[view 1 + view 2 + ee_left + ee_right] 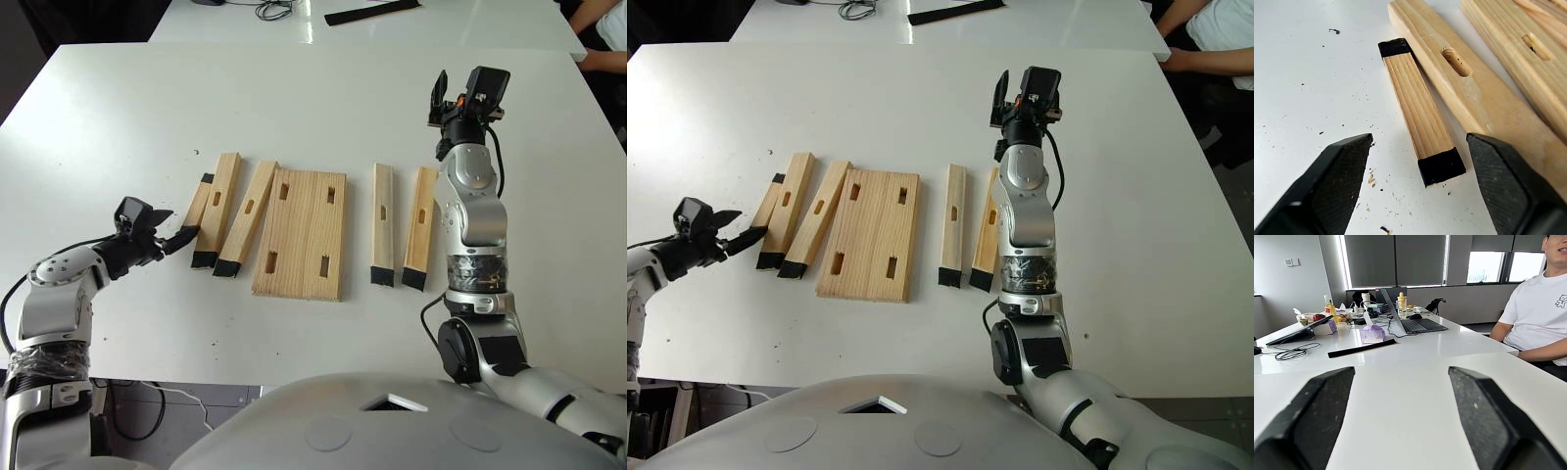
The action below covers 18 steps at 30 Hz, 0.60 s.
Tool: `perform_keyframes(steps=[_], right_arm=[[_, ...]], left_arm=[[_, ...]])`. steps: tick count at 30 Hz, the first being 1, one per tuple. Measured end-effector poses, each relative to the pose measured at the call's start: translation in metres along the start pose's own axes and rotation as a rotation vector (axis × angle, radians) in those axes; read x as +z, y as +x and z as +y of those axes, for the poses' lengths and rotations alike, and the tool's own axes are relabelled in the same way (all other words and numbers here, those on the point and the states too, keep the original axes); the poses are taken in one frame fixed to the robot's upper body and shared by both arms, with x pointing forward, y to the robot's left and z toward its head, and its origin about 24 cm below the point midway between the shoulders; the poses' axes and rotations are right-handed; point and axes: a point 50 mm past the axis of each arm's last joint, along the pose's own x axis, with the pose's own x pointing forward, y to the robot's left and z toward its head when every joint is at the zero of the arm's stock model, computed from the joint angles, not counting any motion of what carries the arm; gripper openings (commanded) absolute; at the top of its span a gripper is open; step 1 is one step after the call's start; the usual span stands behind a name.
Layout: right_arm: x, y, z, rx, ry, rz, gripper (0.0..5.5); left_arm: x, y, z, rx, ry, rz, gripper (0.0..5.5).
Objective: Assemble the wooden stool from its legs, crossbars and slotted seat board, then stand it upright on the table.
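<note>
On the white table (118, 117) every part lies flat and nothing is joined yet. The slotted seat board (301, 235) sits in the middle, its four slots facing up. To its left we have two legs fanned at a slant: the inner left leg (247, 217) runs just beside the board's edge, and the outer left leg (217, 209) lies next to it, their black-capped ends toward the robot. On the other side, a little apart from the board, the inner right leg (382, 223) and the outer right leg (420, 227) lie side by side, nearly parallel. Now look far left: a short crossbar (1418, 105) with a black tip at each end lies snug along the outer left leg. The left gripper (1420, 142) is down low at the table, jaws spread wide, and the crossbar's near black end sits right between the fingers (1342, 166), with neither pad touching it. Over on the right, the right gripper (1400, 372) is held up above the table beyond the far ends of the right legs, jaws parted, nothing between them.
</note>
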Motion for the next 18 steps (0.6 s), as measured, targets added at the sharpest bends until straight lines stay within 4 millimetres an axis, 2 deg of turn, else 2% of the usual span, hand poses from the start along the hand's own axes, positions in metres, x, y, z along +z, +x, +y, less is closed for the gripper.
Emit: perform_keyframes(steps=[5, 9, 13, 18], right_arm=[[0.000, 0.000, 0.000, -0.006, 0.001, 0.001, 3.52], [0.000, 0.000, 0.000, -0.008, 0.002, 0.001, 3.52], [-0.003, -0.001, -0.001, -0.016, 0.002, 0.009, 3.52], [-0.002, -0.002, -0.002, -0.025, 0.004, 0.002, 3.52]], left_arm=[[-0.004, 0.003, -0.003, 0.015, 0.008, 0.027, 3.57], [-0.003, 0.007, -0.003, 0.060, 0.010, 0.022, 2.97], [-0.002, 0.014, -0.015, 0.075, -0.023, -0.002, 2.25], [-0.003, 0.014, -0.023, 0.104, -0.064, 0.006, 1.53]])
